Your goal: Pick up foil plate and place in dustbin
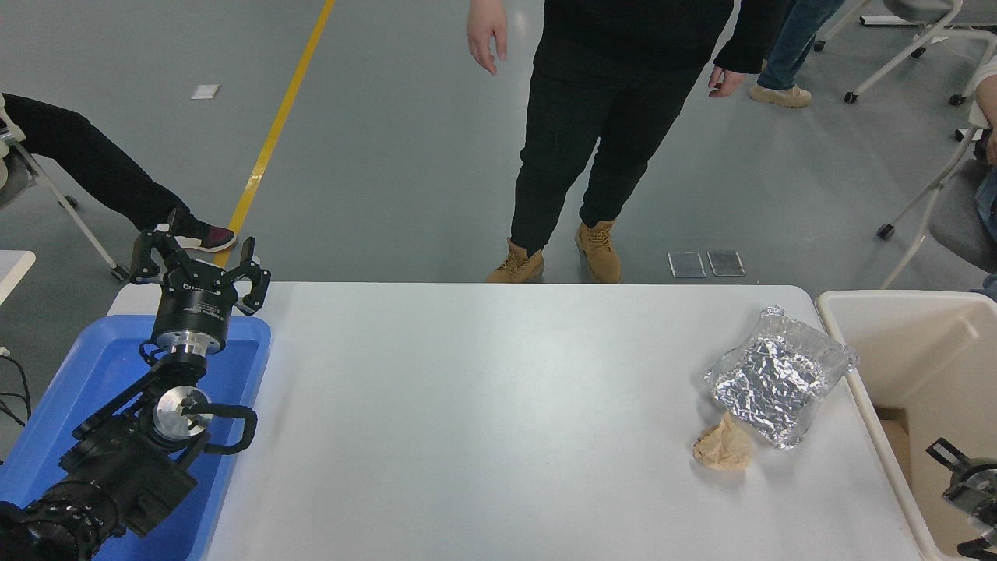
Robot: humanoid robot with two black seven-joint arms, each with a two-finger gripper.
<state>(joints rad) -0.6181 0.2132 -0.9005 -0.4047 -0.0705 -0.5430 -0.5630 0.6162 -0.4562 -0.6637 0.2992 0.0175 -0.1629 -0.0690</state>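
Foil plate [781, 376] beside dustbin [896, 312] rim

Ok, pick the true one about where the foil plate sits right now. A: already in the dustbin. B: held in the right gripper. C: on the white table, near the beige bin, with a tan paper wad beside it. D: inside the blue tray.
C: the foil plate lies on the white table, just left of the dustbin, with the tan paper wad at its near corner; no gripper holds it.
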